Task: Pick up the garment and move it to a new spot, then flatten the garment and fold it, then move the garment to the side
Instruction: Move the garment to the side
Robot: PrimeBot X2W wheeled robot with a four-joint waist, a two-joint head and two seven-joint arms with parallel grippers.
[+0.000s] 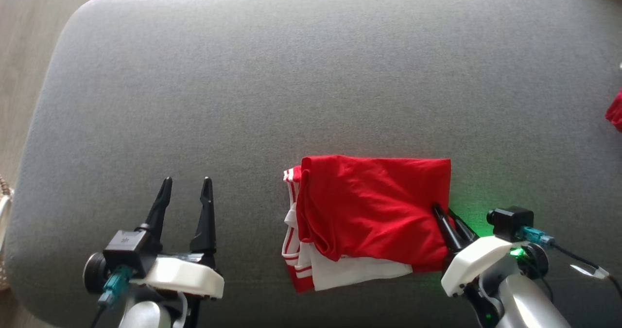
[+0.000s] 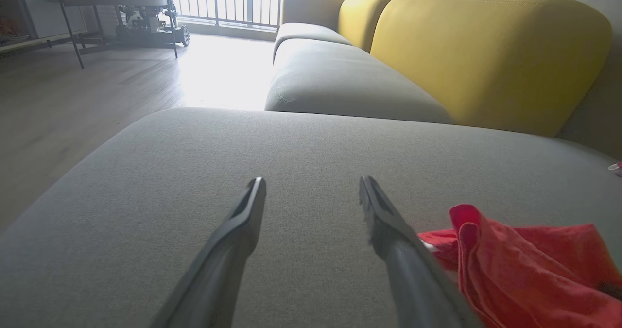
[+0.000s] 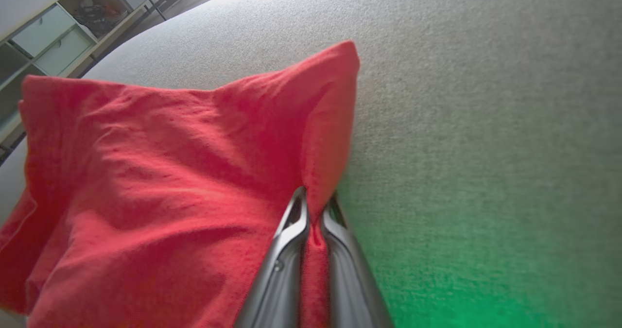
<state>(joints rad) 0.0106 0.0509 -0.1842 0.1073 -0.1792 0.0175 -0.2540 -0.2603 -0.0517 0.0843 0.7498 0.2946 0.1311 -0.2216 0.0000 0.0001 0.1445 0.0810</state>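
Note:
The garment [image 1: 369, 211] is a red piece with white stripes and a white inner layer, lying folded on the grey cushion [image 1: 291, 85] near its front edge. My right gripper [image 1: 444, 210] is shut on the garment's right edge; in the right wrist view red cloth [image 3: 160, 182] is pinched between the two fingers of that gripper [image 3: 316, 199]. My left gripper [image 1: 187, 182] stands open over bare cushion, well left of the garment. In the left wrist view the open left gripper [image 2: 311, 182] has nothing between its fingers, and the garment [image 2: 525, 265] lies at the lower right.
A second red item [image 1: 615, 110] shows at the cushion's far right edge. A grey and yellow sofa [image 2: 437, 51] stands beyond the cushion. Wooden floor [image 1: 24, 36] lies past the cushion's left edge, and shelves [image 3: 58, 31] stand further off.

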